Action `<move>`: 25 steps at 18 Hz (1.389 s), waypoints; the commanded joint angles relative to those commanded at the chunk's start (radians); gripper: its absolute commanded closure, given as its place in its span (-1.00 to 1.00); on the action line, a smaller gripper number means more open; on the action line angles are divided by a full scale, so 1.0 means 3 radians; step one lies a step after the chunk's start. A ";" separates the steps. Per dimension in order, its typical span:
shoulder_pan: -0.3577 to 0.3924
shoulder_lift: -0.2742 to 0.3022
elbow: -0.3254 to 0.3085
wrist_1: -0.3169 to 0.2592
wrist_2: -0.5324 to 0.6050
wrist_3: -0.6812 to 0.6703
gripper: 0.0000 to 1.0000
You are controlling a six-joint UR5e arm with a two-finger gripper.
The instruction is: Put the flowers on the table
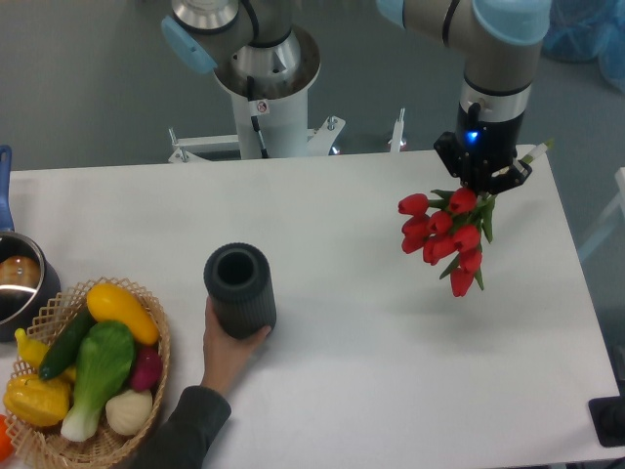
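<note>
- Bunch of red tulips (445,238) hanging heads-down, up off the tabletop (371,332), over its right-hand part as seen from the camera.
- Stems disappearing up into the gripper (484,176), pale stem ends poking out the far side near the table's back edge.
- Gripper clamped on those stems, by the look of it; fingers mostly hidden behind leaves and blooms, so grip depth impossible to judge.
- Blue light glowing on the wrist just above.
- Flowers not down yet, so probably mid-carry, with lowering and release to come.
- Plenty of bare white surface right under the bunch, nothing close to bump into there.
- Dark ribbed vase (240,289) well apart, toward the left, standing upright with a person's hand (230,352) wrapped around its base.
- Further left: wicker basket (156,391) stuffed with fake veggies, plus a pot (18,283) at the edge.
- Things that could go sideways, guessing here:
- Heads hitting the tabletop first on a straight drop, petals squashed or stems bent.
- Letting go too high, so the bunch bounces or rolls toward the right edge, which isn't far off.
- Loose pinch on thin stems, a few tulips slipping out early and scattering.
- Stems snagging on the fingers at release, dragging the bunch back up.
- Any swing leftward coming near that hand, though well clear right now.
</note>
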 joint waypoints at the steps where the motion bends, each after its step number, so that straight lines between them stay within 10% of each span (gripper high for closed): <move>1: -0.0036 -0.0010 0.0000 0.0000 0.0000 -0.0031 1.00; 20: -0.0281 -0.0839 0.0066 0.0445 -0.0107 -0.0424 0.95; 25: -0.0251 -0.0864 0.0072 0.0445 -0.0307 -0.0409 -0.25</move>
